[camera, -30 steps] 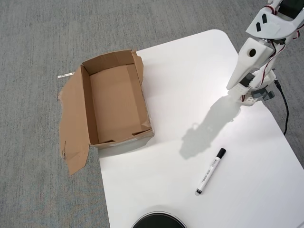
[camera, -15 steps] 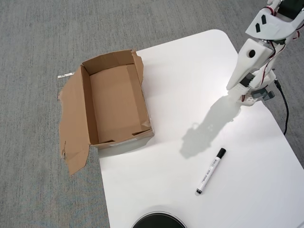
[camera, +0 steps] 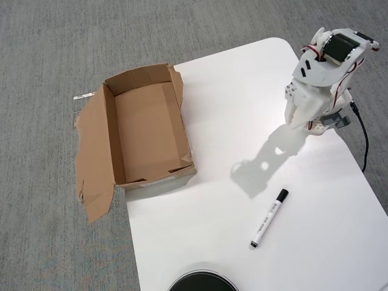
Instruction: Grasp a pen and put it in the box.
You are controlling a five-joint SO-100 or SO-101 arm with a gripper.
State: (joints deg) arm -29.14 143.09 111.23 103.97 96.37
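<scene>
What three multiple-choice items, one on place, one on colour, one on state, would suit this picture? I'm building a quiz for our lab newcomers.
1. Where does the pen lie?
A. inside the box
B. on the white table
C. on the carpet

2. What colour is the pen's cap?
A. red
B. blue
C. black

3. What does the box hold?
A. nothing
B. the pen
C. a cup

Answers: 1 B, the pen rests on the table, right of the box in the overhead view. 2 C, its upper end is black. 3 A, only bare cardboard shows inside.

Bare white tabletop (camera: 242, 121) lies open all round the slim white black-capped marker (camera: 268, 219); the low-walled brown cardboard box (camera: 147, 130) stands well apart, open-topped.
</scene>
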